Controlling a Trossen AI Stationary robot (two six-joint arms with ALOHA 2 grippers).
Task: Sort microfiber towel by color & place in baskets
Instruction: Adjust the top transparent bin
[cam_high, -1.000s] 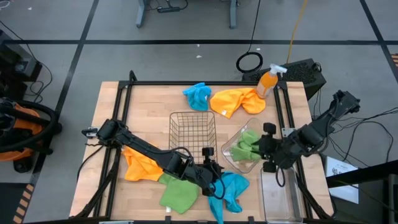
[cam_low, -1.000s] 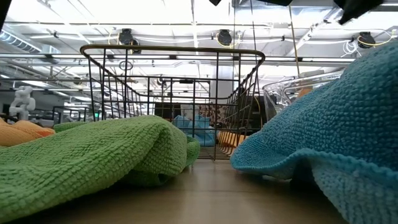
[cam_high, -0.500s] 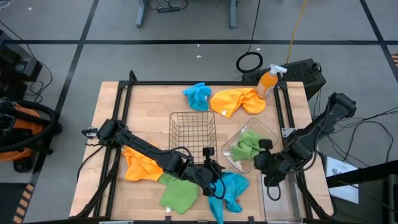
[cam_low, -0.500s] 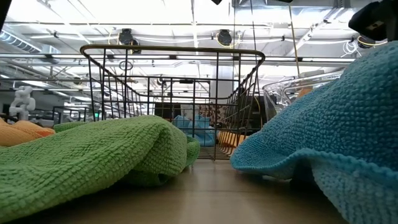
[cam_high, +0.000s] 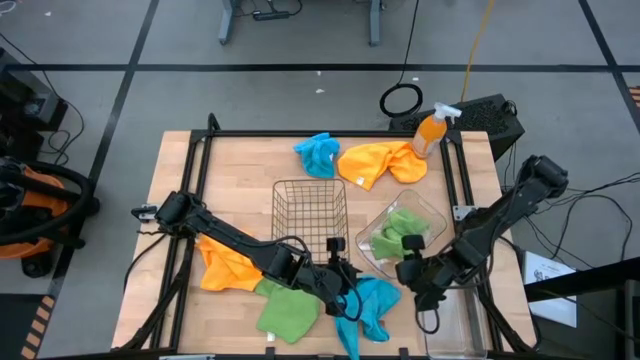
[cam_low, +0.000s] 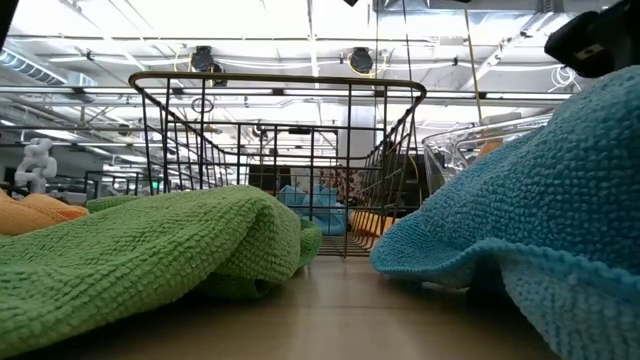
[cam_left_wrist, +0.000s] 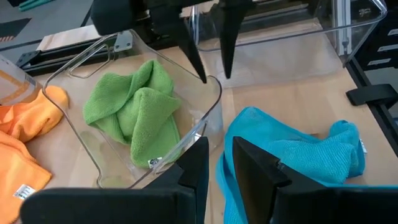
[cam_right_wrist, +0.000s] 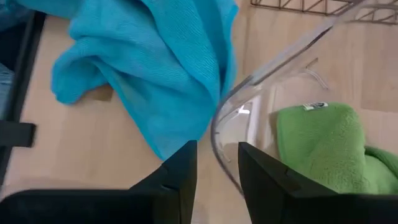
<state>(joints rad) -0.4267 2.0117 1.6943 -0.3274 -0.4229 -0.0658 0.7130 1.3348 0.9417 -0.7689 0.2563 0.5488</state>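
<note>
A blue towel (cam_high: 372, 305) lies crumpled near the table's near edge, with a green towel (cam_high: 288, 312) and an orange towel (cam_high: 228, 265) to its left. Another green towel (cam_high: 398, 235) sits in the clear tub (cam_high: 372, 250). A second blue towel (cam_high: 318, 153) and a second orange towel (cam_high: 380, 163) lie at the far edge. My left gripper (cam_high: 345, 288) is well above the near blue towel's left edge, open by a narrow gap (cam_left_wrist: 221, 155). My right gripper (cam_high: 400, 272) is open over the tub's near corner (cam_left_wrist: 213, 73), and the rim shows between its fingers (cam_right_wrist: 217, 162). My left gripper has its fingers level, coming from the table's left, above the near blue towel's left edge (cam_left_wrist: 229, 158). They do not touch the cloth. The towel lies on the table.
The copper wire basket (cam_high: 310, 215) stands mid-table and holds nothing. The clear rectangular bin (cam_high: 455, 320) sits at the near right corner. An orange spray bottle (cam_high: 432, 130) and a black box (cam_high: 490, 115) stand at the far right corner.
My right gripper has moved from above the tub toward the table's near edge and left, closer to the near blue towel. The green towel has stayed in the tub.
</note>
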